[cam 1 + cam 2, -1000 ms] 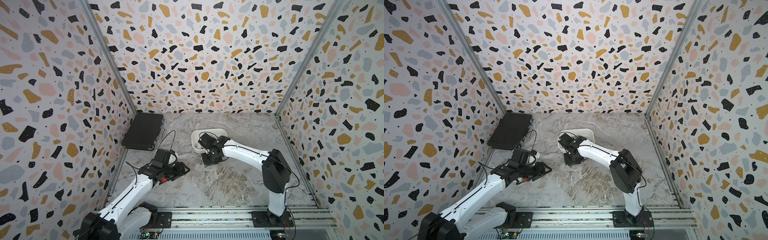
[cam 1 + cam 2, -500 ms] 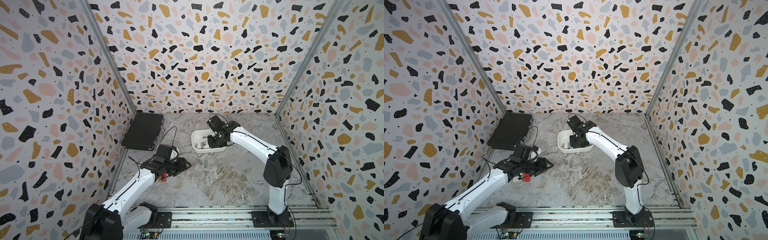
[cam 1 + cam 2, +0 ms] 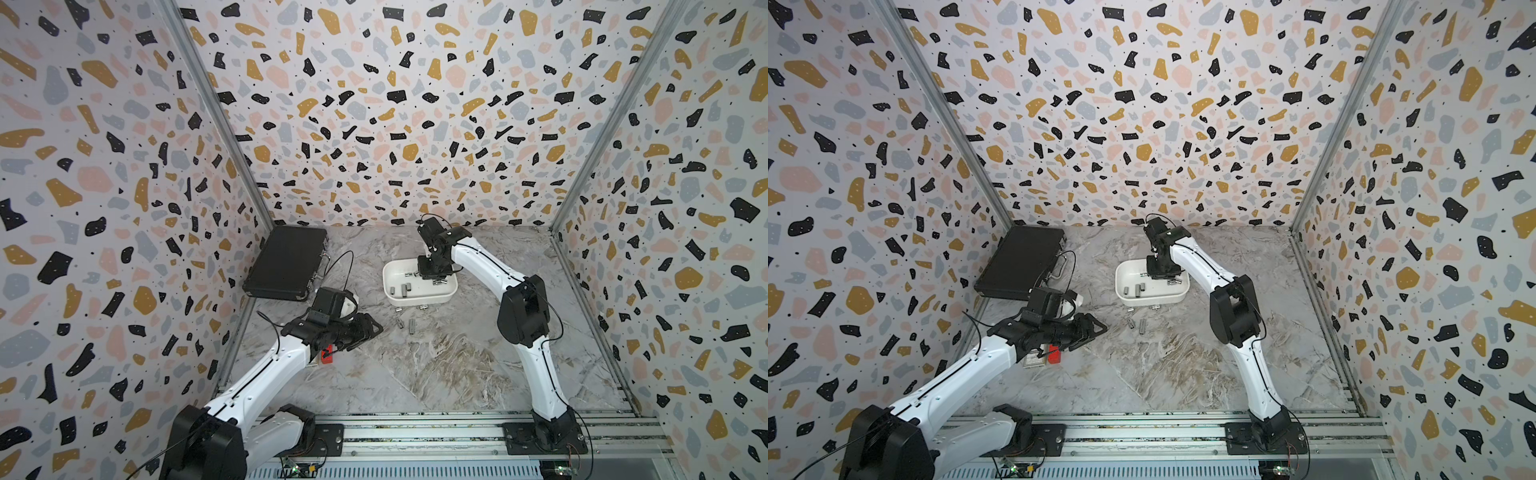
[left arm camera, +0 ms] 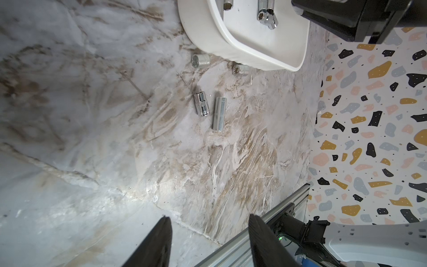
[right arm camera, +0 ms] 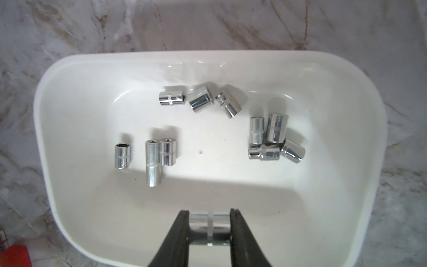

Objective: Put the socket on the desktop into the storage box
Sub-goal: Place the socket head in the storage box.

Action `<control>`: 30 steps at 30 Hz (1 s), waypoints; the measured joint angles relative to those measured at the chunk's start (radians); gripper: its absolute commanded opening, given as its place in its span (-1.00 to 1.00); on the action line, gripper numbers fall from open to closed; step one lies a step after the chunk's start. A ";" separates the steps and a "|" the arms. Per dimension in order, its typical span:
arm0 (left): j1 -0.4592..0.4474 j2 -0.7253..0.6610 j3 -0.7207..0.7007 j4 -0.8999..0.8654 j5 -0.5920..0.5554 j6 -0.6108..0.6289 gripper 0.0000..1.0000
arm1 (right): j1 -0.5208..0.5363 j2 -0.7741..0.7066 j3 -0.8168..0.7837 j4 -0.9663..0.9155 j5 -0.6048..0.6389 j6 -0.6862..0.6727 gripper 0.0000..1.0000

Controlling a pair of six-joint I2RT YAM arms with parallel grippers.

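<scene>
Worktop (image 3: 436, 374) is being cleared, judged roughly two-thirds done. Storage box (image 3: 419, 300) is being filled, ten sockets (image 5: 276, 128) lying inside. Left gripper (image 4: 209, 219) is being held spread, empty, near four loose sockets (image 4: 201, 106) on the worktop. One socket (image 5: 209, 228) is being pinched by right gripper (image 5: 209, 211) above the box.

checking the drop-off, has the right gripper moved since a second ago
Yes. From the desktop on the near side of the storage box, the right gripper has gone back over the box, holding a socket.
</scene>
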 measured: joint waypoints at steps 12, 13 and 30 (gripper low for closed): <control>0.000 0.000 0.000 -0.005 -0.006 0.008 0.14 | -0.027 0.137 0.130 -0.016 -0.052 -0.018 -0.39; 0.000 0.000 0.000 -0.006 -0.008 0.008 0.14 | -0.027 0.143 0.135 -0.017 -0.055 -0.018 -0.40; 0.000 0.009 0.000 -0.006 -0.027 0.010 0.14 | -0.031 0.173 0.156 -0.021 -0.078 -0.023 0.01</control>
